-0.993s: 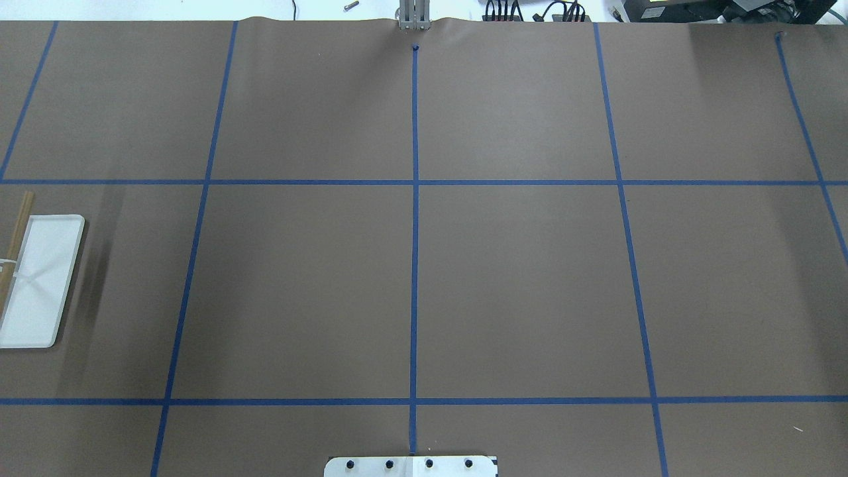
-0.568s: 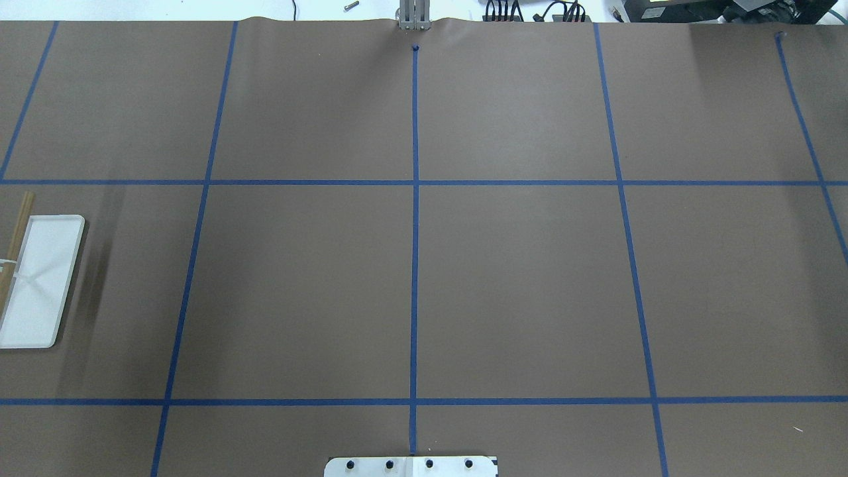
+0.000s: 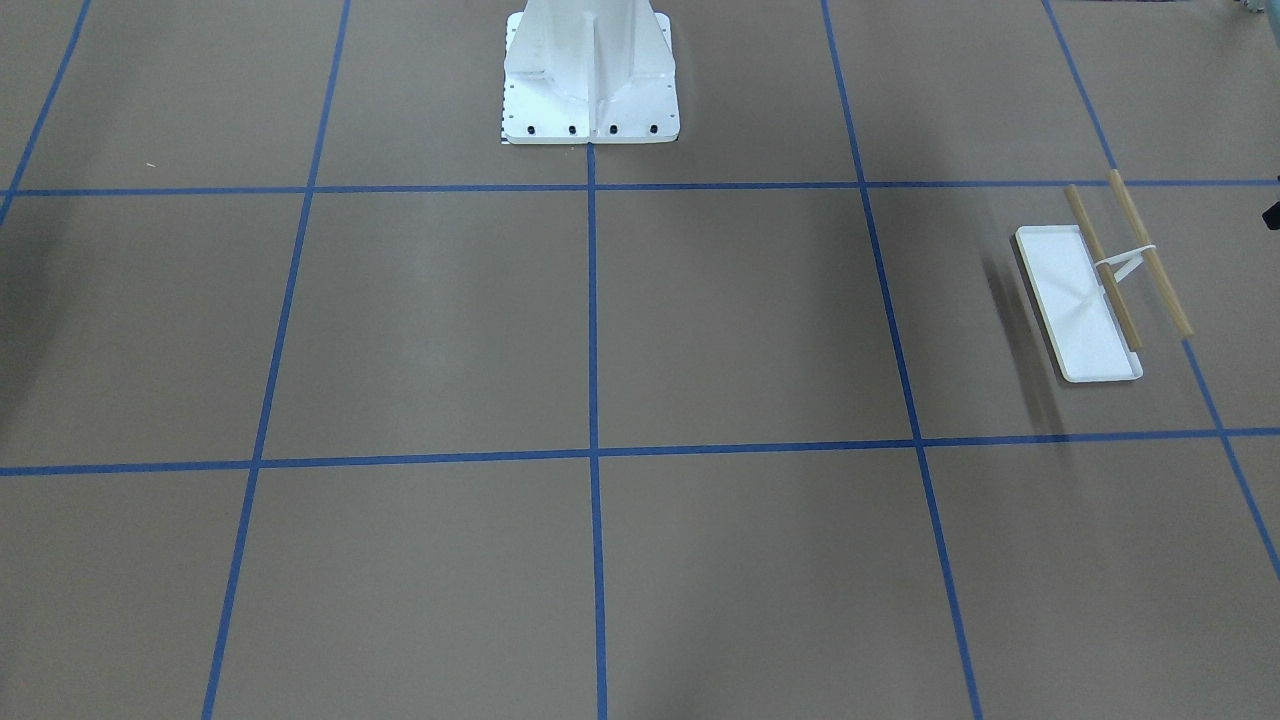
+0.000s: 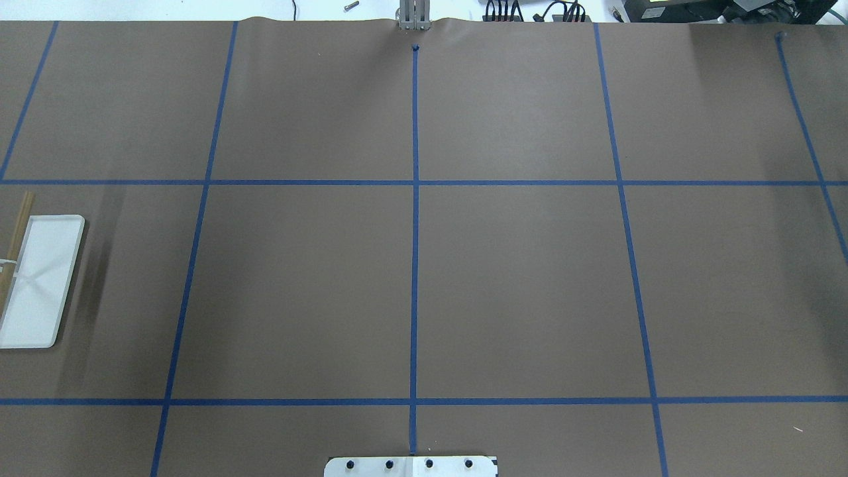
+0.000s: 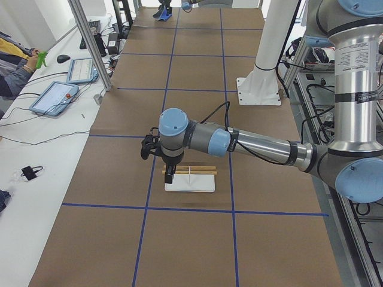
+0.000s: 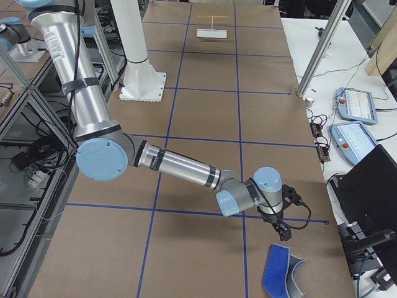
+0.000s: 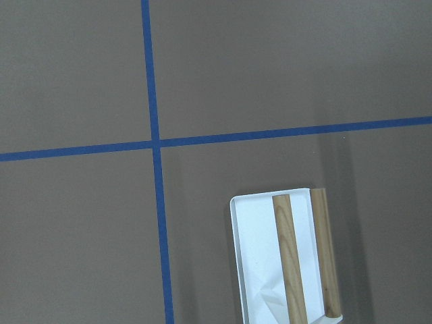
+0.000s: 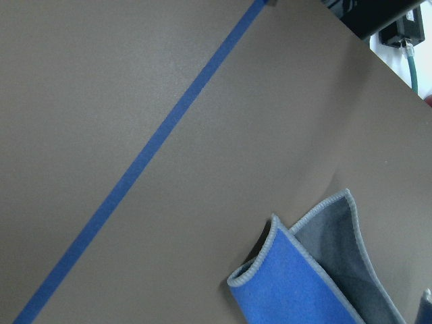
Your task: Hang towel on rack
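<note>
The towel [image 6: 280, 274] lies crumpled on the brown table near its right end, blue side up with a grey fold showing. It also shows at the lower right of the right wrist view [image 8: 297, 287]. My right gripper [image 6: 284, 231] hovers just beside it, a little toward the table's middle; I cannot tell if it is open or shut. The rack [image 3: 1076, 310] stands at the table's left end, with its white tray and two wooden bars [image 7: 289, 256] bare. It also shows at the left edge of the overhead view [image 4: 40, 291]. My left gripper [image 5: 169, 174] hangs next to the rack [image 5: 190, 186]; its state cannot be told.
The big white bolted pedestal [image 3: 590, 75] stands at the robot's side of the table. Blue tape lines [image 4: 415, 199] grid the brown paper. Tablets [image 5: 57, 95], cables and metal posts [image 6: 319, 53] line the operators' side.
</note>
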